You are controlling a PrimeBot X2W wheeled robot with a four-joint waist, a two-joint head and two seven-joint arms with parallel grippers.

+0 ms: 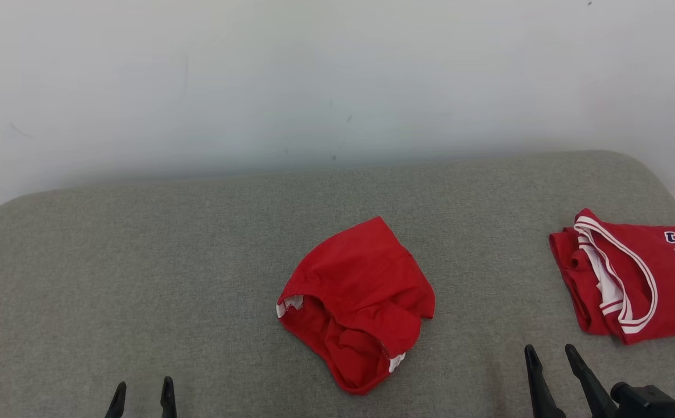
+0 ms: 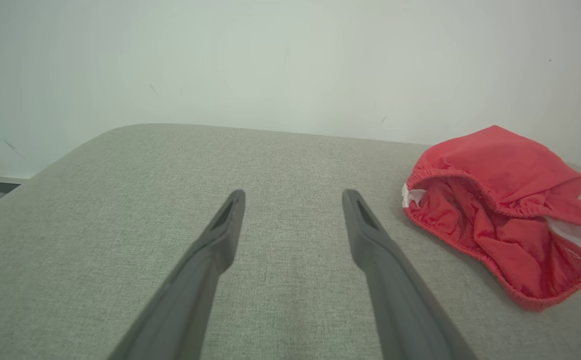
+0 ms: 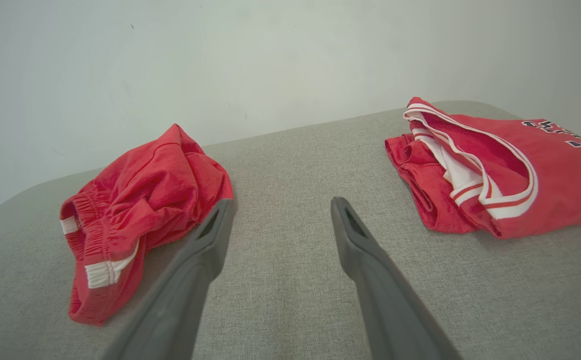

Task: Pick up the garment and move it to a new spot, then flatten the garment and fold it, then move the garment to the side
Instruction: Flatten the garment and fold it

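Left jaws: wide apart and holding nothing; the two dark fingers [image 2: 220,240] reach out over a bare part of the table [image 1: 111,261].
Right jaws: also wide apart and empty; their fingers [image 3: 355,240] point across the table toward the wall [image 1: 314,87].
Garment [image 1: 361,296]: red, crumpled into a loose heap with its elastic waistband gaping and bits of white trim showing. It lies on the table ahead of both jaws and between them, to the right of the left jaws and to the left of the right jaws, touching neither.
Jersey [image 1: 634,278]: red with white-striped edging and dark lettering, folded. It lies ahead of the right jaws and to their right, well apart from the garment.
Table: covered in grey woven cloth, with rounded far corners.
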